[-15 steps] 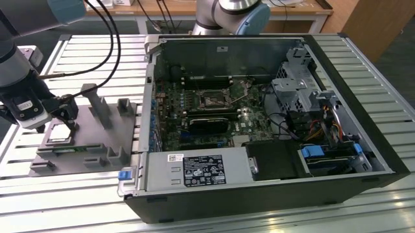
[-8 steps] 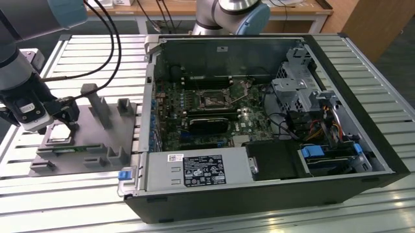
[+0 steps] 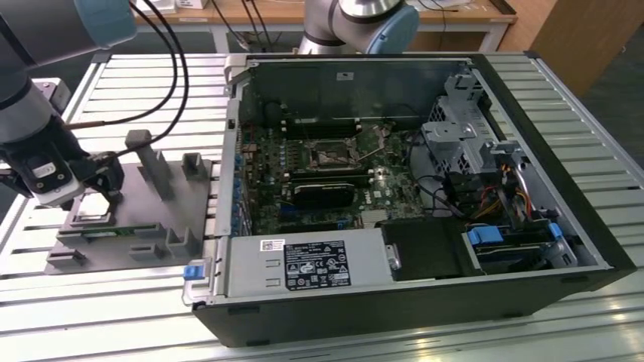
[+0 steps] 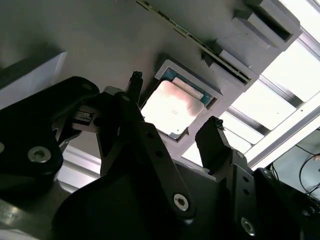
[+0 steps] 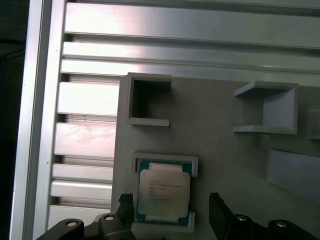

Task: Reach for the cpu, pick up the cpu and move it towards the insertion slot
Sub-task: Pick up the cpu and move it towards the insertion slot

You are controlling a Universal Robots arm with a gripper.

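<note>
The cpu point(image 5: 164, 195), a flat square chip with a silvery top, lies in a shallow grey nest on the grey fixture plate point(image 3: 136, 219) at the exterior view's left. My gripper point(image 3: 93, 200) hovers low over that nest and is open. In both wrist views its two black fingertips point(image 5: 216, 202) straddle the cpu point(image 4: 172, 107), one on each side, with a gap between each tip and the chip. The insertion slot point(image 3: 329, 154), a dark square socket in a silver frame, sits on the motherboard inside the open computer case.
Upright grey blocks point(image 3: 151, 162) and open pockets point(image 5: 147, 100) stand on the fixture plate close to the gripper. The case wall point(image 3: 234, 151) rises between the plate and the motherboard. Black cables point(image 3: 171, 68) trail from my arm. A second arm point(image 3: 352, 23) stands behind the case.
</note>
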